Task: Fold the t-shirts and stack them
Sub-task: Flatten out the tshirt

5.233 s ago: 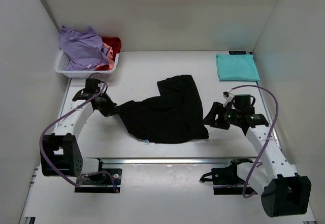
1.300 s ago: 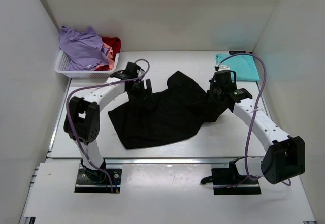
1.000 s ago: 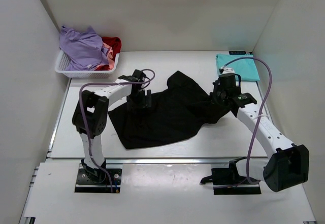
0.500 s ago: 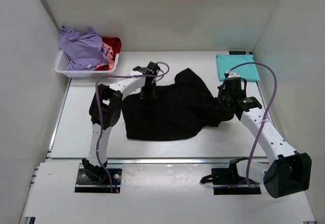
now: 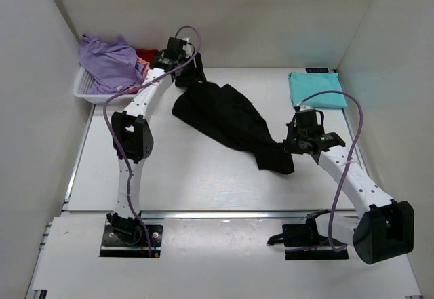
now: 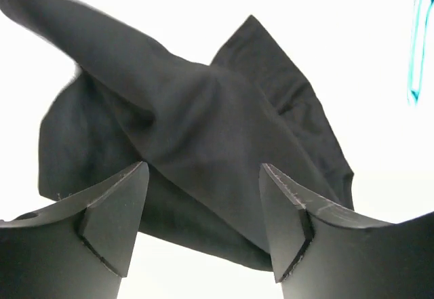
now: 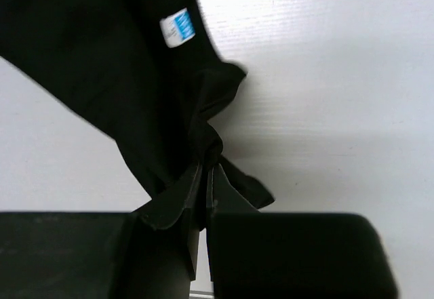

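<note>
Overhead, the black t-shirt point(image 5: 224, 116) lay stretched in a diagonal band across the table point(image 5: 190, 177), running from beside the white basket point(image 5: 85, 91) at the far left down to the right gripper point(image 7: 206, 171), whose fingers were clamped tight on a bunched edge of the cloth. The left gripper point(image 6: 202, 169), at the shirt's far end, stood with its fingers spread wide and gripped nothing, the black cloth lying beyond them. A teal t-shirt point(image 5: 317, 89) sat folded at the far right; a lavender t-shirt point(image 5: 108, 62) and a red one point(image 5: 146, 55) filled the basket.
</note>
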Available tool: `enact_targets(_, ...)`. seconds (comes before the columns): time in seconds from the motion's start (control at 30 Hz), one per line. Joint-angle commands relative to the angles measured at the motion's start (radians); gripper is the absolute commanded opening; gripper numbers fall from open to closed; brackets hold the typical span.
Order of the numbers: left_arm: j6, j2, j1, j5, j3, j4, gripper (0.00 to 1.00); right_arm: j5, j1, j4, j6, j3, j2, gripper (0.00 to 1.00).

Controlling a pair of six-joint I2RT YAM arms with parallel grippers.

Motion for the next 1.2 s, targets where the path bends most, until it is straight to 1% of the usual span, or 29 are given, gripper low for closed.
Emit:
enact_targets(0.0,-0.018,-0.044,0.011,0.097,-0.166,0.03,0.77,-0.002,0.004,0.041,0.023,-0.02,0.001,0.0)
enact_targets(0.03,-0.019,-0.091,0.018,0.091,-0.22,0.047,0.78,-0.011,0.007,0.049,0.026,-0.027,0.015,0.0)
enact_targets(0.13,-0.067,-0.238,0.052,0.069,-0.606,0.14,0.76,-0.02,-0.002,0.087,0.034,-0.041,0.023,0.0)
enact_targets(0.17,-0.08,-0.295,0.063,0.065,-0.671,0.191,0.76,-0.025,0.004,0.087,0.032,-0.044,0.029,0.0)
enact_targets(0.2,-0.09,-0.317,0.068,0.043,-0.778,0.214,0.76,-0.02,0.007,0.092,0.034,-0.038,0.041,0.0)
enact_targets(0.23,-0.099,-0.347,0.077,0.039,-0.844,0.246,0.75,-0.025,0.004,0.102,0.035,-0.035,0.044,0.0)
enact_targets(0.3,-0.105,-0.352,0.089,0.029,-0.905,0.271,0.75,-0.026,0.019,0.107,0.035,-0.029,0.055,0.0)
enact_targets(0.4,-0.111,-0.334,0.083,0.016,-0.908,0.302,0.77,-0.02,0.033,0.112,0.038,-0.018,0.07,0.0)
enact_targets(0.5,-0.142,-0.289,0.054,0.006,-0.873,0.328,0.77,-0.029,0.038,0.11,0.04,-0.014,0.081,0.0)
enact_targets(0.63,-0.197,-0.249,0.025,0.045,-0.844,0.382,0.77,-0.016,0.052,0.093,0.044,-0.014,0.075,0.0)
enact_targets(0.8,-0.22,-0.16,-0.003,0.02,-0.755,0.357,0.76,-0.01,0.035,0.07,0.044,-0.017,0.052,0.0)
enact_targets(0.83,-0.222,-0.151,-0.008,0.028,-0.726,0.345,0.68,-0.009,0.024,0.079,0.052,-0.024,0.041,0.0)
enact_targets(0.87,-0.214,-0.13,-0.006,0.036,-0.71,0.354,0.41,-0.025,0.012,0.081,0.048,-0.035,0.037,0.0)
enact_targets(0.9,-0.217,-0.119,-0.005,0.045,-0.709,0.347,0.25,-0.038,-0.006,0.09,0.04,-0.041,0.027,0.0)
enact_targets(0.93,-0.216,-0.114,0.0,0.058,-0.692,0.333,0.0,-0.074,-0.016,0.107,0.017,-0.056,0.009,0.0)
enact_targets(0.97,-0.208,-0.122,0.009,0.077,-0.672,0.32,0.0,-0.133,-0.04,0.125,0.002,-0.066,-0.011,0.0)
enact_targets(1.03,-0.188,-0.142,0.028,0.085,-0.637,0.244,0.0,-0.183,-0.08,0.141,-0.023,-0.047,-0.044,0.0)
enact_targets(1.1,-0.167,-0.218,0.063,0.095,-0.588,0.192,0.0,-0.192,-0.118,0.159,-0.029,-0.015,-0.11,0.0)
enact_targets(1.17,-0.162,-0.286,0.097,0.112,-0.491,0.138,0.0,-0.21,-0.155,0.203,-0.031,0.04,-0.17,0.0)
